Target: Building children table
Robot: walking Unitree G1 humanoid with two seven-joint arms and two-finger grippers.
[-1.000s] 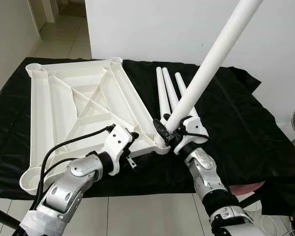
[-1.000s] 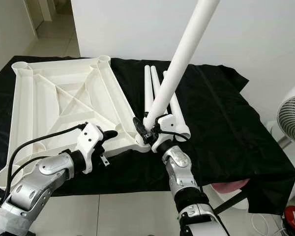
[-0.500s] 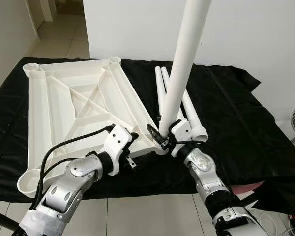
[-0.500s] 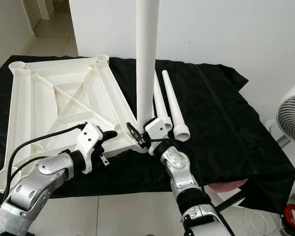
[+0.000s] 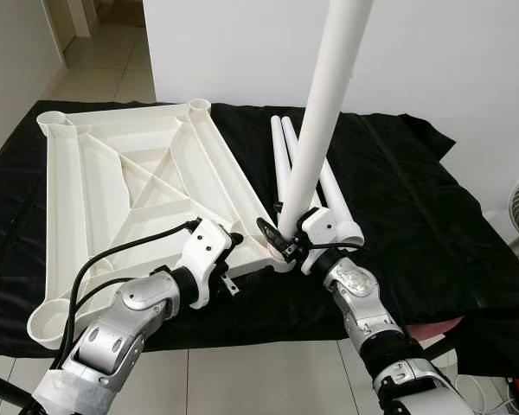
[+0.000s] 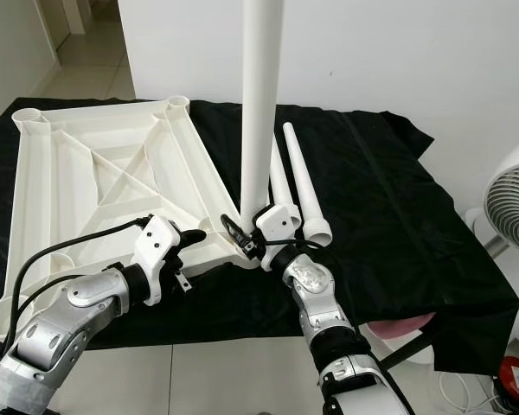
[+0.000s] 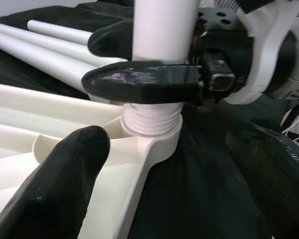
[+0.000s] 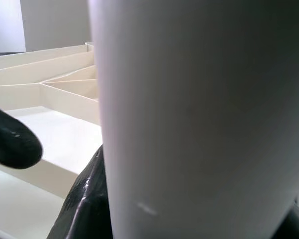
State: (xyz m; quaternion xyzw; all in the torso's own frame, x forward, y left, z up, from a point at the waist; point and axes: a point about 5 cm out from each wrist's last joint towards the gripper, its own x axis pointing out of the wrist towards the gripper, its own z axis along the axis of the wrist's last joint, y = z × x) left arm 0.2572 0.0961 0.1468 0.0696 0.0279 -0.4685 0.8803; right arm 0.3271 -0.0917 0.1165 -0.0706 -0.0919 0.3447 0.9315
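Observation:
The white table top (image 5: 138, 173) lies upside down on a black cloth (image 5: 415, 199). My right gripper (image 5: 290, 235) is shut on a long white table leg (image 5: 324, 121), low on its shaft. The leg stands almost upright, leaning slightly right. Its threaded end (image 7: 152, 119) sits in the near right corner socket (image 7: 157, 139) of the table top. My left gripper (image 7: 164, 174) is open just left of that corner. One of its fingers (image 7: 60, 184) hovers over the table top's rim, the other over the cloth. Three more legs (image 5: 281, 156) lie on the cloth behind the corner.
A white fan (image 6: 510, 199) stands at the right beyond the cloth's edge. A white wall rises behind the cloth. Tiled floor shows in front, with a pinkish object (image 6: 398, 328) under the cloth's near right edge and a red item (image 6: 515, 380) on the floor.
The held leg has swung from leaning far right to almost upright, and its lower end has settled onto the corner socket. My left arm has stayed put.

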